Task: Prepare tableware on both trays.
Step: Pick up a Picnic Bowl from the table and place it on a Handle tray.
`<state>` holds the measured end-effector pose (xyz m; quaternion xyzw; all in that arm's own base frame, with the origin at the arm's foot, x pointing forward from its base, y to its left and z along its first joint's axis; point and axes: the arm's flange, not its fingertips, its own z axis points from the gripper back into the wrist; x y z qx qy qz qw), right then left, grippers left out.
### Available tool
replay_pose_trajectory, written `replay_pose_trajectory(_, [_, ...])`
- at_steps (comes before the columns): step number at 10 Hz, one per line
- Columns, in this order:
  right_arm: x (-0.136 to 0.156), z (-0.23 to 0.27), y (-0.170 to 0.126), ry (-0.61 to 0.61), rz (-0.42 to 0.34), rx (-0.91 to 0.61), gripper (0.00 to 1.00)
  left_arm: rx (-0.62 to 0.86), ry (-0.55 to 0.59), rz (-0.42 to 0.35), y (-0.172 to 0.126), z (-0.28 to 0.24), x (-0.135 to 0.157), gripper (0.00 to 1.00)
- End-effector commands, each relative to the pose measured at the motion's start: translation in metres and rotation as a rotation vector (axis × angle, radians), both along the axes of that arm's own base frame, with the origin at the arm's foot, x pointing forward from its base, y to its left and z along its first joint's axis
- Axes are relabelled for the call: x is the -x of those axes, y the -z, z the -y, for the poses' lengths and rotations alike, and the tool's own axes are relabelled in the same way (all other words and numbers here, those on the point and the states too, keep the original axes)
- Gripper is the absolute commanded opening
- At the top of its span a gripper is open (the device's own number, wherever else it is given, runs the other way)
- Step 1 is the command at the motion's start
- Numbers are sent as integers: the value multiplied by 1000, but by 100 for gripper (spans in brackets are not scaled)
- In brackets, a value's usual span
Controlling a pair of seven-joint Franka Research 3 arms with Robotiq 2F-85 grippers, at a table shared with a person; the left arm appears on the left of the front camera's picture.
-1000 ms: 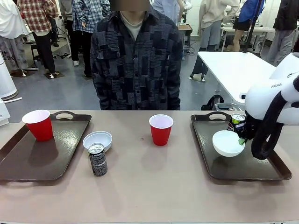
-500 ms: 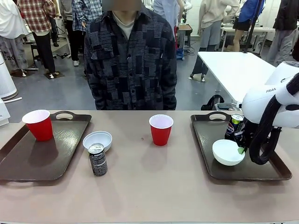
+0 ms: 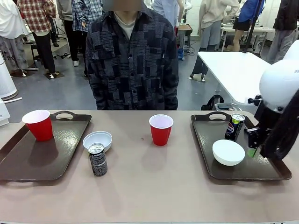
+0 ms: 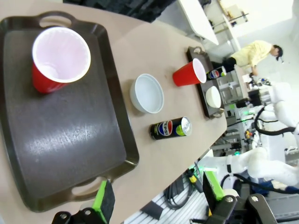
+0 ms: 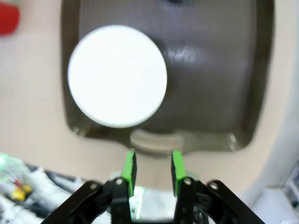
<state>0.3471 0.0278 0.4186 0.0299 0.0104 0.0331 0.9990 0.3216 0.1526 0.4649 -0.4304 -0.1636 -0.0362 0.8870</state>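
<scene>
Front view, nearest things first, every place reckoned from the red plastic party cup (image 3: 161,129) standing upright in the middle of the beige bench (image 3: 154,191). Nearer than that cup and to its left, a slim dark drink can (image 3: 97,159) stands on bare bench. A small round white bowl (image 3: 97,140) sits just behind it; whether they touch I cannot tell. Both are off the left dark brown rectangular plastic tray (image 3: 32,161), farther left of the cup, which carries a second red cup (image 3: 39,125) at its far corner. I judge that set a third laid, with bowl and can waiting by the tray's edge for a short carry.

Right of the middle cup, the right brown tray (image 3: 210,140) holds a second white bowl (image 3: 228,152) near its middle and a second dark can (image 3: 234,127) upright beyond it. It lacks a cup, likely the middle one. The right claw (image 3: 252,150) hangs past that bowl, on the side away from the middle cup. Beyond the cup a person (image 3: 133,65) stands at the far side.

Right wrist view gives what the front hides: the green pads (image 5: 130,168) are part-way open with nothing between them, over the tray's near rim and clear of the bowl. Left wrist view shows the left claw (image 4: 157,198) spread wide and empty above the left tray's near end.
</scene>
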Motion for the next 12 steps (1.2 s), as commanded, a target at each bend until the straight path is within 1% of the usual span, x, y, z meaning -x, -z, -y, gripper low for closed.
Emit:
replay_pose_trajectory(1, [39, 6, -29, -46, -47, 23, 67, 12, -2, 8, -1, -1, 0, 100])
replay_pose_trajectory(3, [48, 6, -59, -75, -48, -2, 86, 12, -2, 8, -1, -1, 0, 100])
replay_pose_trajectory(4, [51, 4, -70, -67, -30, -5, 96, 12, -2, 8, -1, -1, 0, 100])
replay_pose_trajectory(5, [52, 3, -77, -53, -19, -17, 100, 12, -2, 8, -1, -1, 0, 100])
replay_pose_trajectory(6, [51, 2, -79, -45, -7, -21, 100, 12, -2, 8, -1, -1, 0, 100])
replay_pose_trajectory(7, [41, 4, -78, -49, 21, -19, 100, 12, -2, 8, -1, -1, 0, 100])
replay_pose_trajectory(8, [55, 3, -81, -47, -10, -3, 100, 12, -2, 8, -1, -1, 0, 100])
replay_pose_trajectory(12, [55, 3, -81, -47, -10, -3, 100, 12, -2, 8, -1, -1, 0, 100])
